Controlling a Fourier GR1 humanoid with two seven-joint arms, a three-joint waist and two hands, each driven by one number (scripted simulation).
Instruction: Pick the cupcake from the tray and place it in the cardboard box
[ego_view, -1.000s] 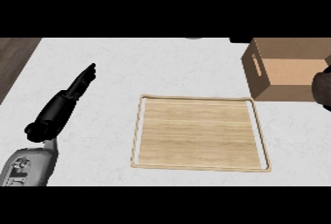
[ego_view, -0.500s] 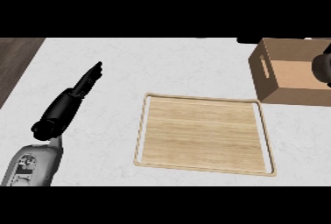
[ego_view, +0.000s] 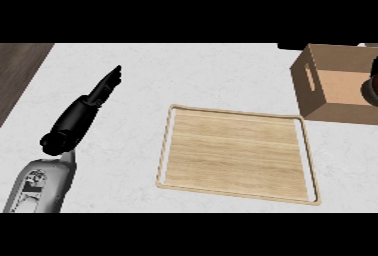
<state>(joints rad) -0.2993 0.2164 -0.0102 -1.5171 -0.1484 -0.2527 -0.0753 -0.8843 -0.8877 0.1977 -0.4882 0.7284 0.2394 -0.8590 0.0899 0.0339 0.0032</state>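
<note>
Nearest, the left hand (ego_view: 81, 112) lies over the white counter (ego_view: 184, 70) with fingers straight and together, where it was half a second ago. The wooden tray (ego_view: 236, 150) sits mid-counter, bare, with open counter all round it. Farther right, the cardboard box (ego_view: 336, 82) stands open-topped; the view has shifted, so it shows lower and more rightward. A dark shape (ego_view: 370, 87) shows over it at the edge: right hand or cupcake, cannot tell; fingers unreadable.
</note>
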